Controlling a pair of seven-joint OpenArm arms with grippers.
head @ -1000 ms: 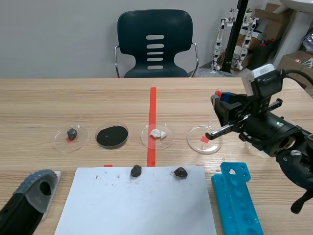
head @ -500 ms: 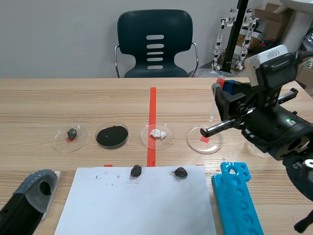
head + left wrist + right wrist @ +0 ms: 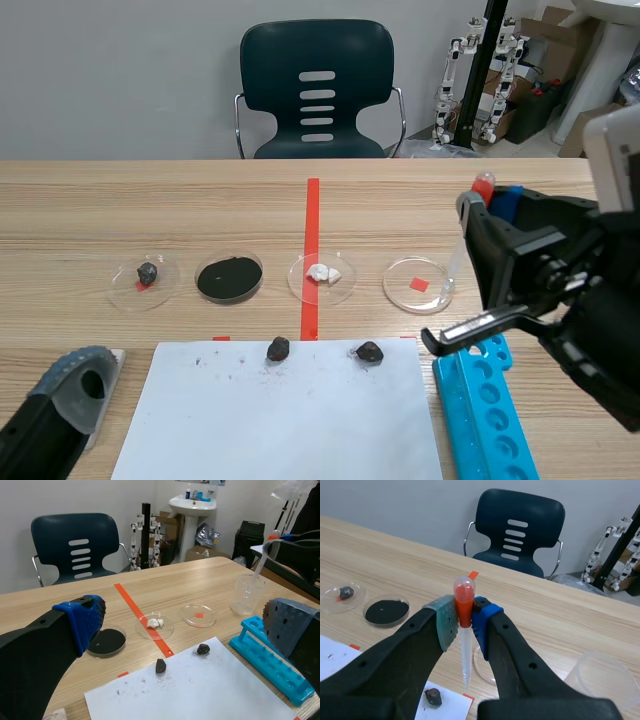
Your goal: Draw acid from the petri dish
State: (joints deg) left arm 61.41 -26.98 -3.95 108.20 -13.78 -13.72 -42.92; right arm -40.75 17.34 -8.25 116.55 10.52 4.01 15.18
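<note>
Right gripper [image 3: 464, 622] clamped on pipette [image 3: 465, 655] — raised, pulled back from petri dish [image 3: 405, 272] vs 1 s ago

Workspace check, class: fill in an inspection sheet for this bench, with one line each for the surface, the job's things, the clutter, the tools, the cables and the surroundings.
Surface: wooden table with red tape marks.
Job's things: clear petri dish, cannot tell if there is liquid in it; pipette upright, red bulb uppermost, tip near the dish's rim.
Clutter: three more dishes, holding a dark stone, black powder and white lumps; white sheet with two stones; blue rack; clear beaker.
Tools: right tool shut on the pipette; left tool open, holding nothing.
Cables: nothing seen.
Surroundings: dark chair, sink.
</note>
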